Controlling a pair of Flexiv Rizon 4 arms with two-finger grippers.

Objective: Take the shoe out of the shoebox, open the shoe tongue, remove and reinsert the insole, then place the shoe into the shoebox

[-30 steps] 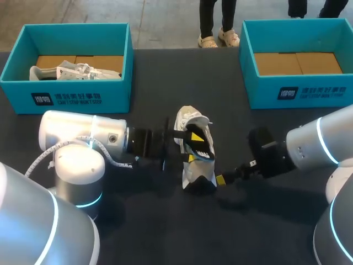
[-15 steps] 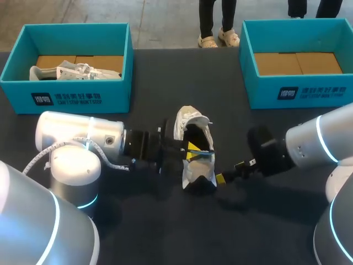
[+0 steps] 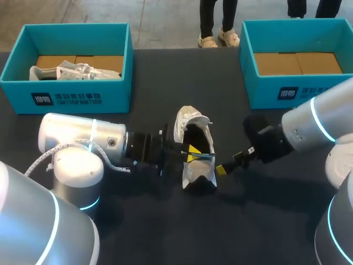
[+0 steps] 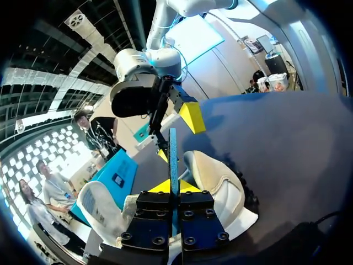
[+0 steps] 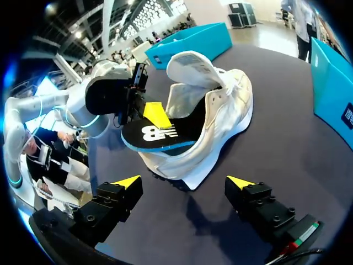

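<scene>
My left fingers [image 3: 192, 150], closed on the insole [image 5: 151, 135], are pressing it lower into the shoe [image 3: 190, 118] mid-counter [image 3: 165, 232] than a second ago; my right fingers [image 3: 220, 168], spread wide and empty, are waiting just beside it; reinsertion is seemingly progressing.

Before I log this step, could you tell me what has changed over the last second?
The left gripper, shut on the insole throughout, pushed it lower into the shoe. The open right gripper shifted slightly toward the table's far side, beside the heel. The shoe stayed where it was.
</scene>
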